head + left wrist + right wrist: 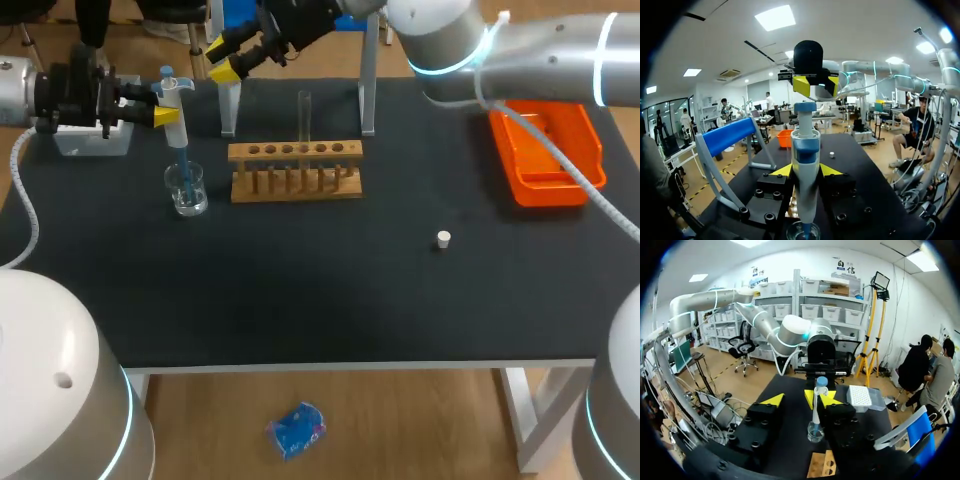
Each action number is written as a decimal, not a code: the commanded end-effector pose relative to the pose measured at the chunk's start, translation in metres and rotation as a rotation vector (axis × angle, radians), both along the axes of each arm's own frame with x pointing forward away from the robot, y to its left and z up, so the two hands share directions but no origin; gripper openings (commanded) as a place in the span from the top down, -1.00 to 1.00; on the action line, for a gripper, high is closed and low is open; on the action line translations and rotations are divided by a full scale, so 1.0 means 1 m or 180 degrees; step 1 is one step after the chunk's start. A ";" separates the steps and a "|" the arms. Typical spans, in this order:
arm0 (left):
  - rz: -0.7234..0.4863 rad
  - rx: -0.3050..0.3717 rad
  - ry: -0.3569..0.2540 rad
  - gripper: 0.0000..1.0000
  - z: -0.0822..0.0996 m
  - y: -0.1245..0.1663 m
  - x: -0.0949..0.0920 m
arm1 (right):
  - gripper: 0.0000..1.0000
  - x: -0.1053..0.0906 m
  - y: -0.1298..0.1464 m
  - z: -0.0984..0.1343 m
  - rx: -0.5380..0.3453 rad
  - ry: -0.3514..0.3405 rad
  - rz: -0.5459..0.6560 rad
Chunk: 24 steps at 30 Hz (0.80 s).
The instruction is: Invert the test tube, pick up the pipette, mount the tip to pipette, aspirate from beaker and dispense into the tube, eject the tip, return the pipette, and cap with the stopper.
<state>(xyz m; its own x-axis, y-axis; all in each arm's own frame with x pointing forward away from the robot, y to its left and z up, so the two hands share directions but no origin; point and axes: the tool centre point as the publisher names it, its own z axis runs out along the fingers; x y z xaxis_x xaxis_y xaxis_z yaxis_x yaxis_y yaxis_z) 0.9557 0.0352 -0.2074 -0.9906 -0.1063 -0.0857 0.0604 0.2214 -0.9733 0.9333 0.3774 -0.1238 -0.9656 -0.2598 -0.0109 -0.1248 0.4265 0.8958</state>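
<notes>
left fingers [781, 171] clamp the pipette [805, 165], its tip [182, 165] half lost inside the beaker [187, 192]; right fingers [216, 45] stand apart.

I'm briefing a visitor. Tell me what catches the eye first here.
The left gripper, at the left rear of the table, grips a blue-and-white pipette whose tip dips into the glass beaker. The right gripper hangs open close beside it. A bright orange tray sits at the right rear.
</notes>
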 end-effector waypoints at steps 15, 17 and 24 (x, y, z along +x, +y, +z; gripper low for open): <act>-0.0008 -0.0001 0.0000 1.00 0.000 0.001 0.000 | 1.00 0.005 0.052 -0.008 0.0409 0.0245 0.0330; -0.0008 -0.0001 0.0000 1.00 0.000 0.001 0.000 | 1.00 0.004 0.055 -0.009 0.0423 0.0248 0.0334; -0.0008 -0.0001 0.0000 1.00 0.000 0.001 0.000 | 1.00 0.006 0.062 -0.004 0.0435 0.0188 0.0347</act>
<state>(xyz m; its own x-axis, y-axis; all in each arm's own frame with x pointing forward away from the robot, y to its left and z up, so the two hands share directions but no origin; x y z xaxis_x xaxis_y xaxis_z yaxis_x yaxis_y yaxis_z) 0.9557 0.0353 -0.2074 -0.9906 -0.1063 -0.0857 0.0604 0.2213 -0.9733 0.9352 0.4362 -0.1300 -0.9347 -0.3553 0.0008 -0.1063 0.2817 0.9536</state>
